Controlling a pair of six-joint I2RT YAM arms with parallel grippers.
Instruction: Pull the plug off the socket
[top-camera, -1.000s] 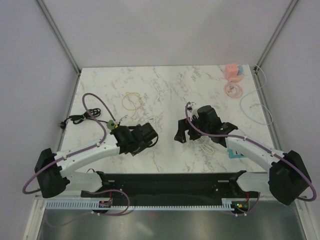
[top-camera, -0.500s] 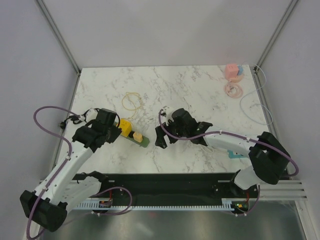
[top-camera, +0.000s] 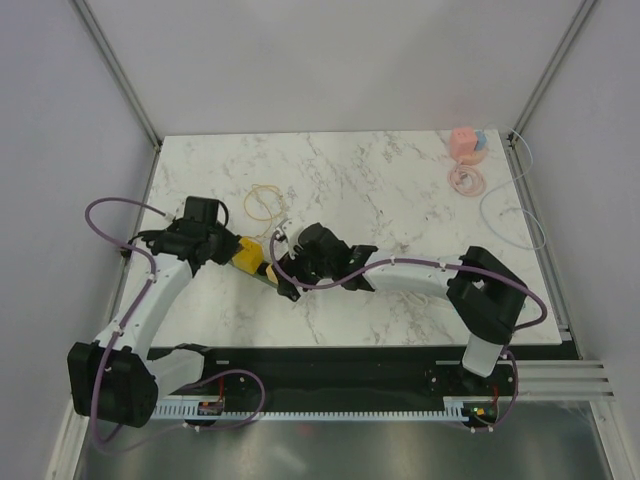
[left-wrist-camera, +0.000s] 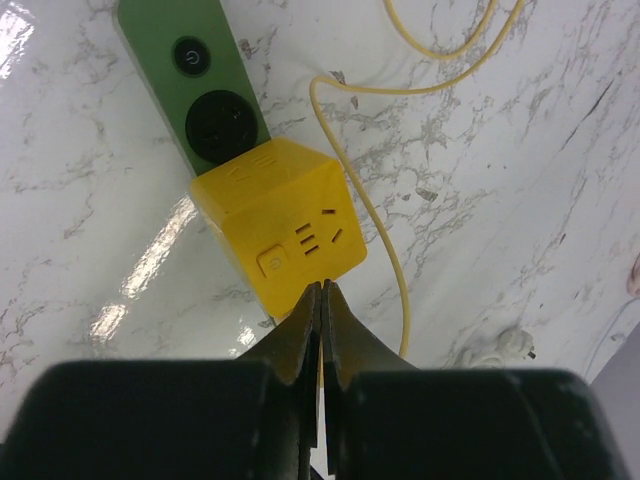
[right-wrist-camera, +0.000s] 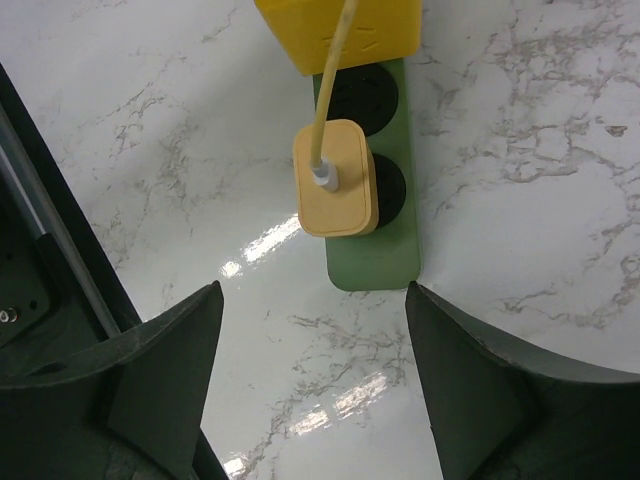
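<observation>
A green socket strip (left-wrist-camera: 205, 90) lies on the marble table. A yellow cube adapter (left-wrist-camera: 285, 225) sits on its middle. A tan plug (right-wrist-camera: 335, 180) with a thin yellow cable (right-wrist-camera: 335, 90) sits in the strip's end socket (right-wrist-camera: 385, 260). My left gripper (left-wrist-camera: 322, 290) is shut, its tips against the cube's near edge, nothing visibly clamped. My right gripper (right-wrist-camera: 312, 290) hangs open above the table just short of the strip's end, its fingers (right-wrist-camera: 170, 370) wide on either side and clear of the plug. From above, both grippers (top-camera: 228, 252) (top-camera: 283, 277) flank the yellow cube (top-camera: 247, 258).
The yellow cable runs to a loop (top-camera: 265, 200) behind the strip. A black cable (top-camera: 150, 240) lies at the left edge. A pink block (top-camera: 466, 143) and a pink coil (top-camera: 466, 180) sit in the far right corner, with a white cable (top-camera: 510, 215) looping off the right edge.
Both arms swung in to the strip, the left from the front right and the right from the right. The left gripper closed fully. The right gripper's fingers narrowed a little.
</observation>
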